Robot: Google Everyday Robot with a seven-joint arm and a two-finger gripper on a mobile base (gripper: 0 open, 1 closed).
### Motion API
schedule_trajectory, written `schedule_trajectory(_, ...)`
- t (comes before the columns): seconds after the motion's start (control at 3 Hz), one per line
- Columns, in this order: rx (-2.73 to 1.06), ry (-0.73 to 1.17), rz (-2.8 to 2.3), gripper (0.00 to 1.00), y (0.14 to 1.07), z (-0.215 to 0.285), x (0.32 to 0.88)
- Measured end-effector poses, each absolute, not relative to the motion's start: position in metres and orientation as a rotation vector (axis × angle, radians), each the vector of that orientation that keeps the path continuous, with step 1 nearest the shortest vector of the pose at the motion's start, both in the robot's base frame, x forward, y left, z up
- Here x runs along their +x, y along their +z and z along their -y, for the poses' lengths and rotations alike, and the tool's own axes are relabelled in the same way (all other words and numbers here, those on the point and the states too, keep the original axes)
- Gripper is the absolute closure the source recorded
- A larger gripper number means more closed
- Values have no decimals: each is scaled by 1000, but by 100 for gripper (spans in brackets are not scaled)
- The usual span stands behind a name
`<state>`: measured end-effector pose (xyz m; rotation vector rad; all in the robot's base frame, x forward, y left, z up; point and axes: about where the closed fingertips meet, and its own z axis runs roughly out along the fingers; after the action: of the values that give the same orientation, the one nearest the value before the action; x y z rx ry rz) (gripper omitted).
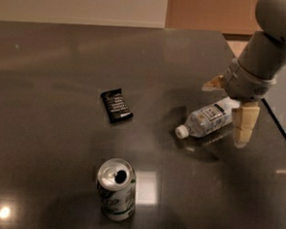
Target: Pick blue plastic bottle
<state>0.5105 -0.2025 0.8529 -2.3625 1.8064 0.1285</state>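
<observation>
In the camera view, the blue plastic bottle (210, 119) is lying on its side on the dark bench (64, 58), right of centre, with its white cap (181, 132) pointing toward the lower left and its base tucked under the arm. The tool (224, 111) is hanging over that base end with its jaws spread wide. The near finger (244, 123) is standing just beside the bottle on the camera side, and the far finger (214, 84) is showing beyond it, so the body is sitting between them. Nothing is being held yet, and I cannot tell whether either finger is touching the plastic. To do this step well, I judge that the tool should be coming down until both fingers are flanking the widest part of the body, close to the bench, and then closing squarely across the bottle's long axis. The grip looks to be sitting near the base, so shifting a little toward the label would be giving better balance on the lift. A round, light bottle is likely to be rolling or squirting out if one finger arrives first, so an even, gentle squeeze seems wise. The drink can (116, 188) and the black packet (116, 105) are lying well apart from the bottle and are posing no obstacle.
</observation>
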Motion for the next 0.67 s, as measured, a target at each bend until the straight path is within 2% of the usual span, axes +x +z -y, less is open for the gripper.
schedule_trajectory(0.33,-2391,142,-1798,0,848,199,509)
schedule_trajectory(0.67,-2409,144,-1803,15,844,196,505)
